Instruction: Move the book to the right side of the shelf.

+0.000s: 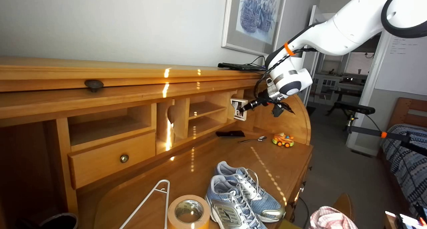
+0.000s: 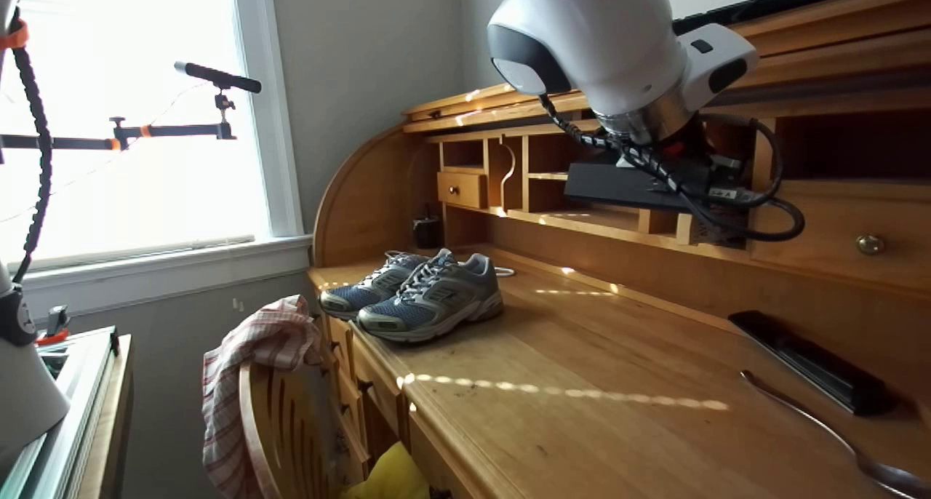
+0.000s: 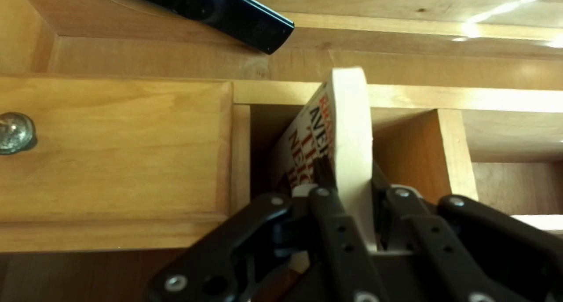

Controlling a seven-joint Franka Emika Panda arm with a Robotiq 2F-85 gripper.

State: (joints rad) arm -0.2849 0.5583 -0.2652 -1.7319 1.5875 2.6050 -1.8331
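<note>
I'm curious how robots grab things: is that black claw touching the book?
Touching. The wrist view shows the gripper closed on the book, pinching it from both sides with no visible gap.

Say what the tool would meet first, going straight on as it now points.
Gripping the book, the tool points into the shelf. Carrying the book along, it would probably meet the shelf's back first; that back is hidden, so the depth is unclear.

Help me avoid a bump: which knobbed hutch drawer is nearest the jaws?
The knobbed drawer at right in an exterior view: beside it, the jaws are closed on the book; the other drawer sits far off.
</note>
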